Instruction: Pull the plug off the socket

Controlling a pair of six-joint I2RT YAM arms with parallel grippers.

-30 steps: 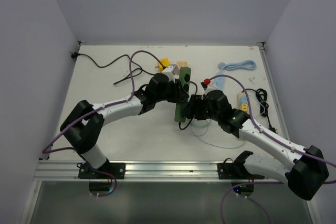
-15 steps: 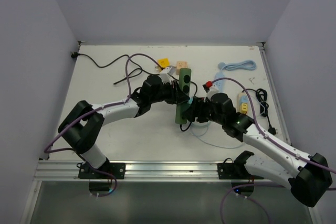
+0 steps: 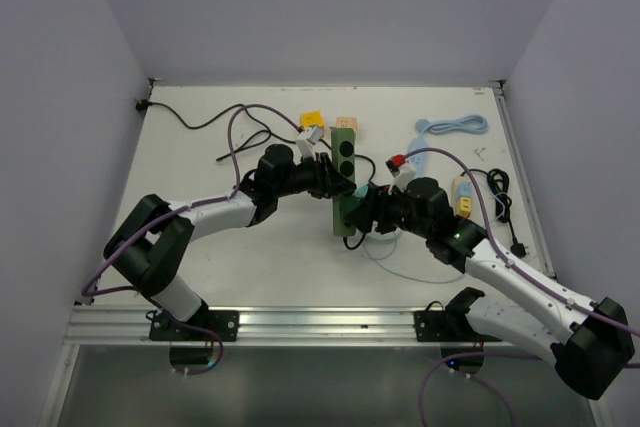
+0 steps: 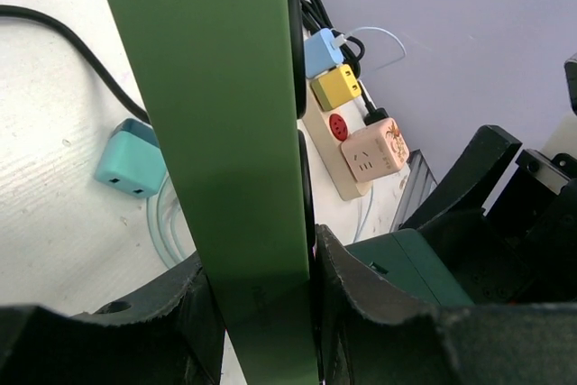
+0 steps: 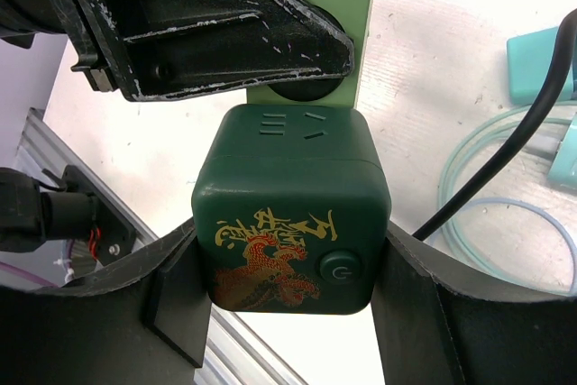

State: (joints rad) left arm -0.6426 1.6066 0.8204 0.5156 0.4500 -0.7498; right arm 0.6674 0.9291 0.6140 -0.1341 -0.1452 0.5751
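The socket (image 3: 347, 152) is held up above the middle of the table (image 3: 200, 247), its length running near to far. The plug (image 5: 290, 214), a dark green cube with a gold dragon print and a power button, sits on the socket's near end. From these views it looks seated against the socket face. No gap shows.

The left gripper (image 4: 261, 308) is clamped across the socket's narrow width, just far of the plug. The right gripper (image 5: 290, 250) has one finger on each flat side of the plug and is closed on it.

Both pieces look like hard, smooth moulded plastic, rigid and light. The resistance probably comes from the pins held in the outlet rather than from weight. The socket is long and light, so it would likely lift with the plug unless braced, which the left grip does.

The plug's glossy sides could slip under a hard tug, so a hold on the two opposite flat faces, low toward the socket, seems best. That hold also keeps clear of the button. A straight pull away from the socket face should suit the pins better than rocking.
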